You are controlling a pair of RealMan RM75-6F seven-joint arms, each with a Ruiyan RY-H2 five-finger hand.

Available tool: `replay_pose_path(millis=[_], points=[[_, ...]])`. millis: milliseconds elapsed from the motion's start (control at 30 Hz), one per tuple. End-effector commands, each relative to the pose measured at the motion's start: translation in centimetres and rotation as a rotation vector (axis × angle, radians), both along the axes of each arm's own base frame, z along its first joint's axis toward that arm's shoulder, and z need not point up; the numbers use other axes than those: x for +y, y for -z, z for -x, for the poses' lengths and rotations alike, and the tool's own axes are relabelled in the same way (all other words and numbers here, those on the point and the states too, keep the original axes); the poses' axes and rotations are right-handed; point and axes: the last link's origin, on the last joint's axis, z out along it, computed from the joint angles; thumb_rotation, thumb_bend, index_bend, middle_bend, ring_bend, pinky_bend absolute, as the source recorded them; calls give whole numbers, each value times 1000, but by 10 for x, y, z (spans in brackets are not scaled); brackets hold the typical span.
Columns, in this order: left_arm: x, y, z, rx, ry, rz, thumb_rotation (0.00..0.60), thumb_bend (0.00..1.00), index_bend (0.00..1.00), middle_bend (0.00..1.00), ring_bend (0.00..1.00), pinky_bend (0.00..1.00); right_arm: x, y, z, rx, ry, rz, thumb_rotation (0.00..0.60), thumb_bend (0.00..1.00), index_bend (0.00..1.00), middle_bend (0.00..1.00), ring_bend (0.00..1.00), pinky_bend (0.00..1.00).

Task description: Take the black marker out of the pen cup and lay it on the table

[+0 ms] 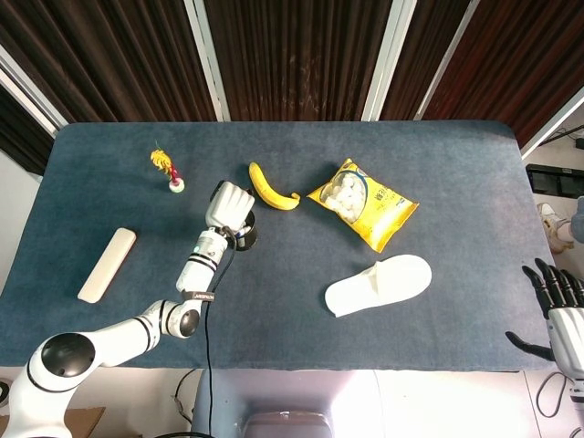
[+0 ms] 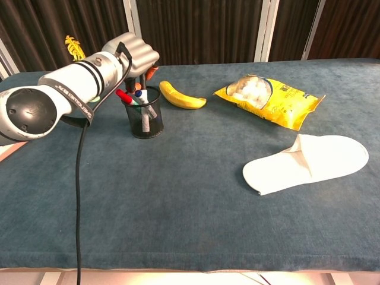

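Black marker (image 2: 142,79) upright in mesh pen cup (image 2: 145,119), mostly hidden
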Motion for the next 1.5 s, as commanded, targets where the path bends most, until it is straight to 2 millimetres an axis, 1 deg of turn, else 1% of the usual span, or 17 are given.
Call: replay_pose_path(millis=[33,233,400,567,700,867,1000,1133,1200,1300,1400,1500], points=[[0,0,0,3,1,-2,600,367,485,556,681,686,0,0,0,0,0,0,600,184,101,53,16,154],[0,-3,2,12,12,-8,600,373,541,563,687,698,-1,1,0,0,2,-4,600,184,101,53,16,154],[-1,-6,3,5,15,-7,600,381,632,579,700,723,-1,1,0,0,1,-7,600,184,101,53,16,154],[-1,-14,3,-21,23,-10,600,387,721,605,727,753,-1,1,0,-1,0,-9,600,184,102,53,16,155],[-3,-29,4,-70,33,-23,600,396,760,617,738,764,0,2,0,-3,-1,-14,600,184,101,53,16,154],[-6,-57,8,-142,36,-50,600,414,788,622,740,766,1,3,-2,-6,-7,-21,600,184,101,53,16,154],[-14,-81,13,-197,40,-66,600,415,804,625,742,768,2,4,-2,-7,-12,-26,600,184,101,53,16,153],[-24,-106,17,-250,44,-75,600,416,807,630,745,769,4,5,-3,-9,-20,-35,600,184,101,53,16,155],[-28,-114,20,-273,41,-74,600,416,810,631,745,769,4,6,-3,-9,-21,-38,600,184,101,53,16,155],[-39,-130,28,-362,11,-56,600,417,812,637,748,771,6,6,-4,-12,-25,-43,600,184,101,53,16,155],[-49,-142,34,-425,-4,-45,600,420,813,640,749,772,7,6,-4,-15,-30,-45,600,184,101,53,16,154],[-59,-154,44,-501,-19,-43,600,420,813,647,749,772,8,6,-5,-18,-34,-51,600,185,101,53,16,154]])
